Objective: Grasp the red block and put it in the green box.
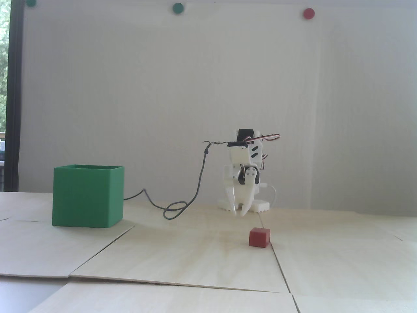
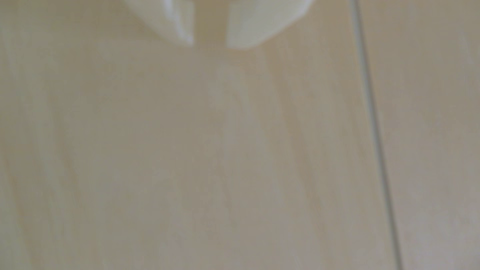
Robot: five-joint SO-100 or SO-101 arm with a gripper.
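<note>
In the fixed view the red block point(image 1: 259, 237), a small dark-red cube, sits on the pale wooden table right of centre. The green box point(image 1: 85, 199) stands open-topped at the left. My white gripper point(image 1: 238, 213) points down just above the table, behind the block and a little to its left, not touching it. Its jaws are a narrow gap apart with nothing between them. The wrist view shows only the two blurred white fingertips of the gripper point(image 2: 210, 45) over bare wood. Neither block nor box appears there.
A grey cable point(image 1: 195, 195) loops on the table between the box and the arm's base point(image 1: 257, 205). Seams between the boards point(image 2: 374, 129) run across the table. Round green point(image 1: 178, 8) and red point(image 1: 308, 13) magnets are on the back wall.
</note>
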